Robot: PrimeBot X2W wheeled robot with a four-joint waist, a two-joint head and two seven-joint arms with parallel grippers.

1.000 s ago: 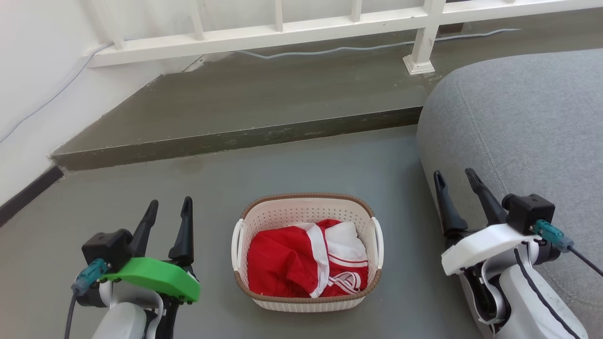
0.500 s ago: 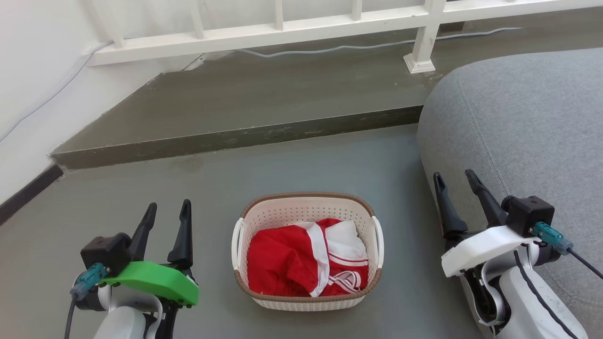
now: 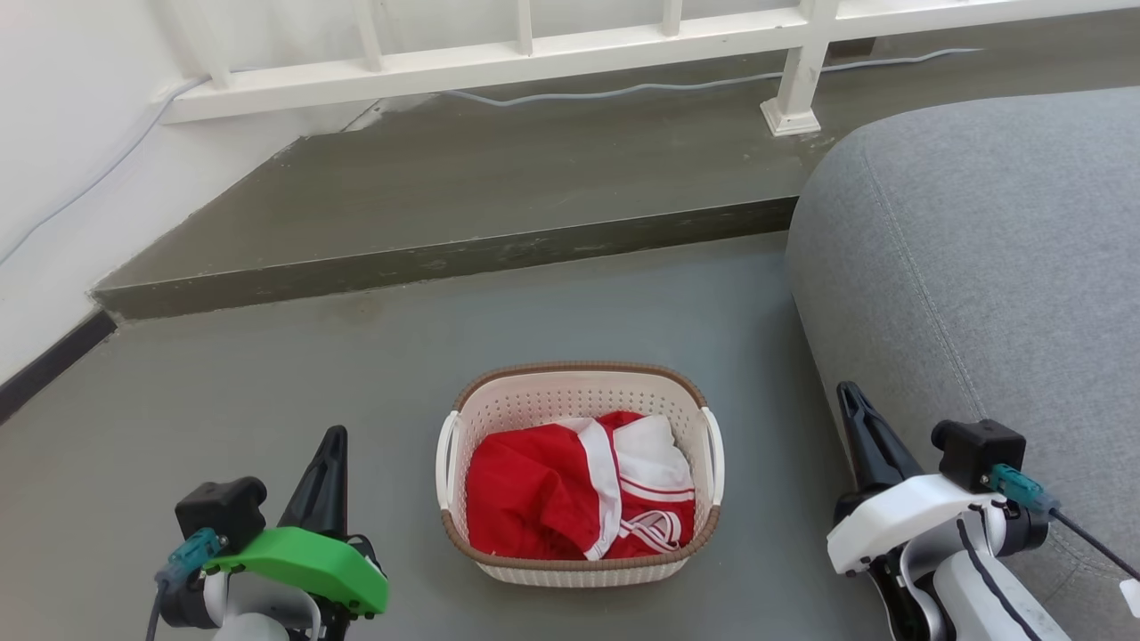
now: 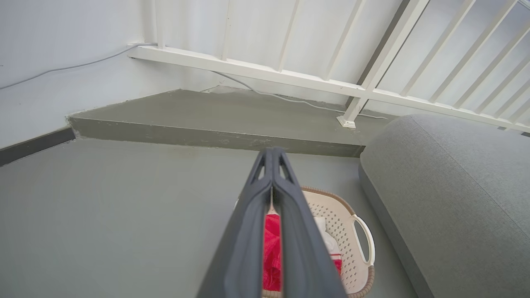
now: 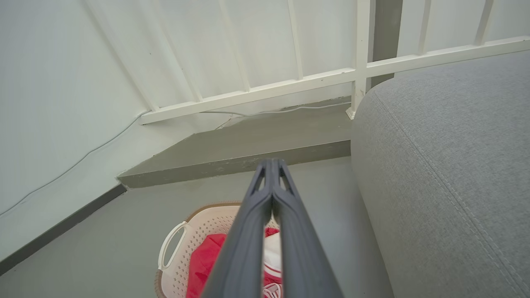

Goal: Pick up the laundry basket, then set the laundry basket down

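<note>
Laundry basket (image 3: 579, 405), seemingly light, stiff plastic holding red cloth (image 3: 534, 499), sits on the floor (image 3: 267, 374) between the clenched, empty left tool (image 3: 331, 442) and right tool (image 3: 852, 401); its white side handles (image 3: 443, 454) look best for gripping.

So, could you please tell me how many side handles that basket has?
2. One white loop handle is on the left side of the cream perforated plastic basket, the other on its right side.

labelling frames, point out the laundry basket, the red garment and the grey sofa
laundry basket (image 3: 579, 401): head view, bare inner back wall
red garment (image 3: 521, 499): head view, middle of the red cloth
grey sofa (image 3: 980, 267): head view, top of its cushion
</note>
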